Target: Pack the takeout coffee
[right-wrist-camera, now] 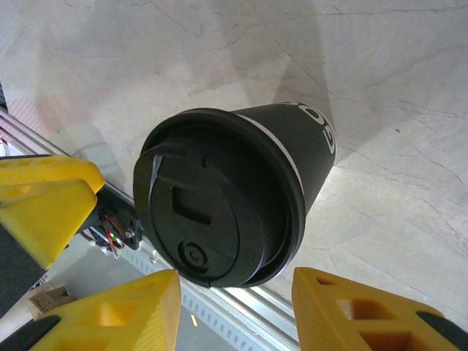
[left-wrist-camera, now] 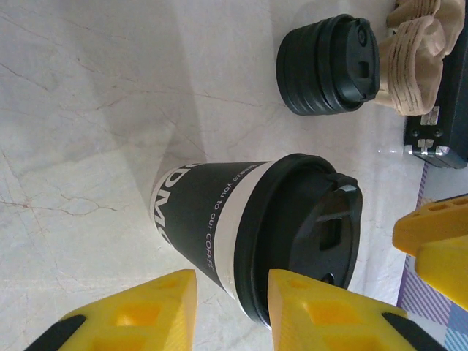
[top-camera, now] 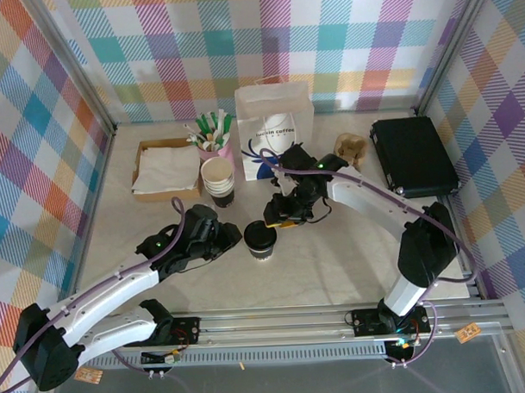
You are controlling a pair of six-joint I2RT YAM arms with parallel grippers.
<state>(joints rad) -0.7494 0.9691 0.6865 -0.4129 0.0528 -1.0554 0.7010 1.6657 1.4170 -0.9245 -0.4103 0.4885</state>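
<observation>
The takeout coffee (top-camera: 261, 240), a dark cup with a pale band and a round black lid, stands upright in the middle of the table. My left gripper (top-camera: 233, 237) sits close on its left. In the left wrist view the coffee (left-wrist-camera: 219, 219) lies just beyond the left gripper (left-wrist-camera: 232, 281), whose yellow fingers (left-wrist-camera: 146, 314) stand apart with one tip by the lid's rim. My right gripper (top-camera: 278, 217) hovers just behind the cup. The right wrist view looks down on the lid (right-wrist-camera: 212, 205) ahead of the open right gripper (right-wrist-camera: 235, 278), which holds nothing.
A white paper bag (top-camera: 275, 127) with a blue logo stands at the back. Left of it are a stack of paper cups (top-camera: 217, 181), a pink holder of stir sticks (top-camera: 213, 133) and a napkin box (top-camera: 166, 165). A stack of black lids (left-wrist-camera: 327, 64), brown sleeves (top-camera: 351, 146) and a black case (top-camera: 412, 157) lie right.
</observation>
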